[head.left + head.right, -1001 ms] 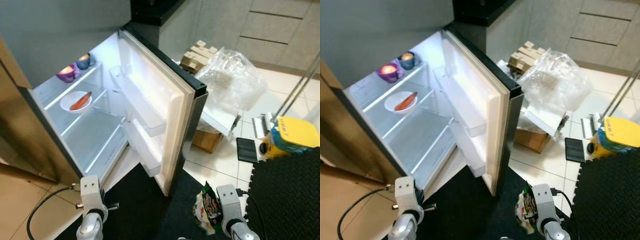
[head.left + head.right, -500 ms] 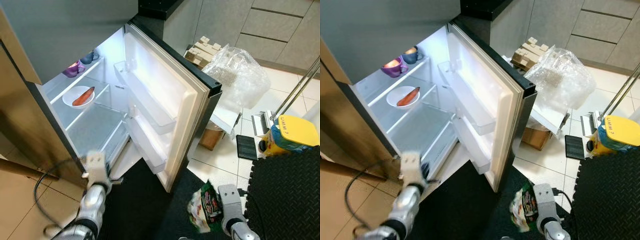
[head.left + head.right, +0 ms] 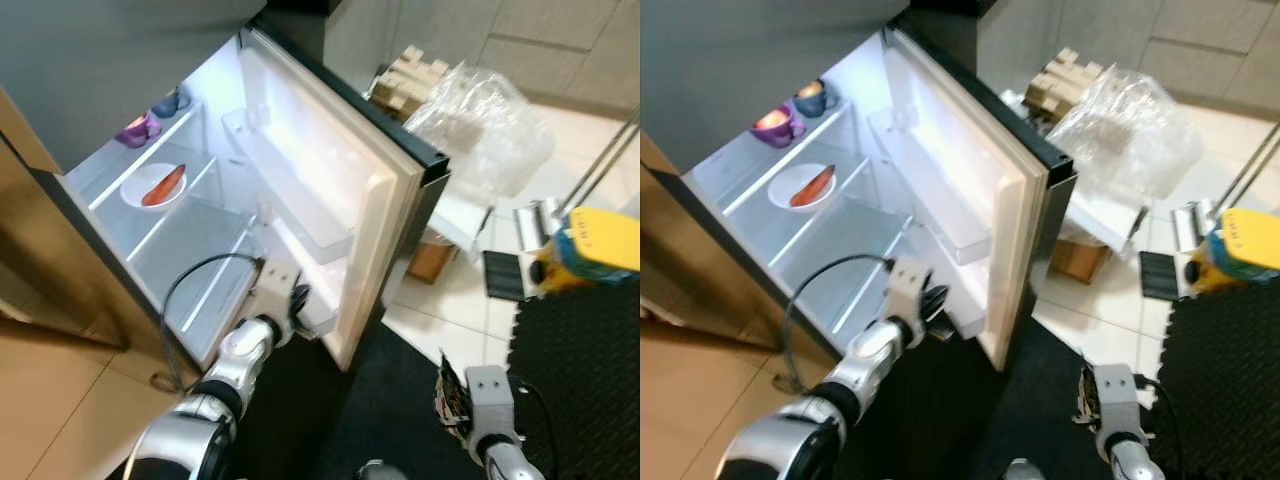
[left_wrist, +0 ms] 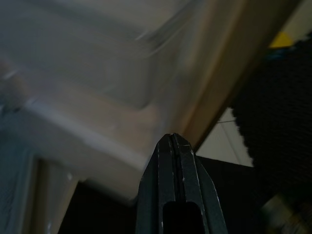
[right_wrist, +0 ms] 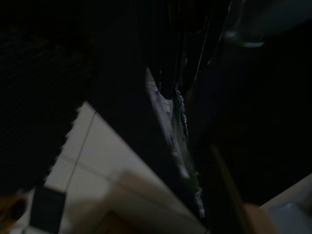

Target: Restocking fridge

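The right hand pinches a snack packet, likely light, crinkly and slippery, best held by its edge, while the left hand, fingers closed, nears the fridge door.

Both eye views look steeply down from head height, sharing the open fridge door toward 12 o'clock. The left wrist view sits close to the lower door bin; the right wrist view, dim, faces tiled floor.
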